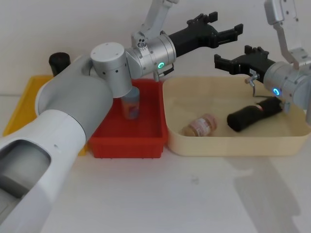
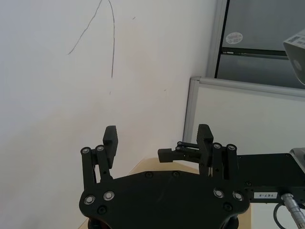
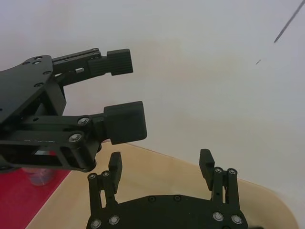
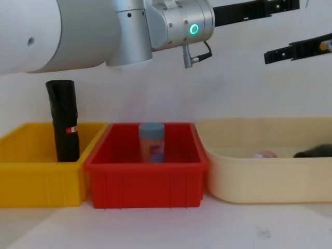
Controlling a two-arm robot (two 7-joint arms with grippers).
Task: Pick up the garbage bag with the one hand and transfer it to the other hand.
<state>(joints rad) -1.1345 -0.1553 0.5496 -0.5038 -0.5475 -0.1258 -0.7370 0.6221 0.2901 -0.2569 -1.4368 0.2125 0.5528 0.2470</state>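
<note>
While both grippers hang spread and empty above, the bag point(image 1: 253, 115) lies in the cream tray point(image 1: 218, 146).
Head view: left gripper point(image 1: 228, 31) faces right gripper point(image 1: 224, 64); chest view: the bag's end point(image 4: 314, 151) shows; likely light, soft, slick — grasp mid-roll.

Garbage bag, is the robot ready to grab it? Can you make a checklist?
1. Garbage bag lying free in the cream bin: ok.
2. Left gripper open and empty: ok.
3. Right gripper open and empty: ok.
4. A gripper down at the bag: not ok, both hang high above the bin.
5. Jar apart from the bag: ok.
6. Labelled black roll out of the way in the yellow bin: ok.
</note>
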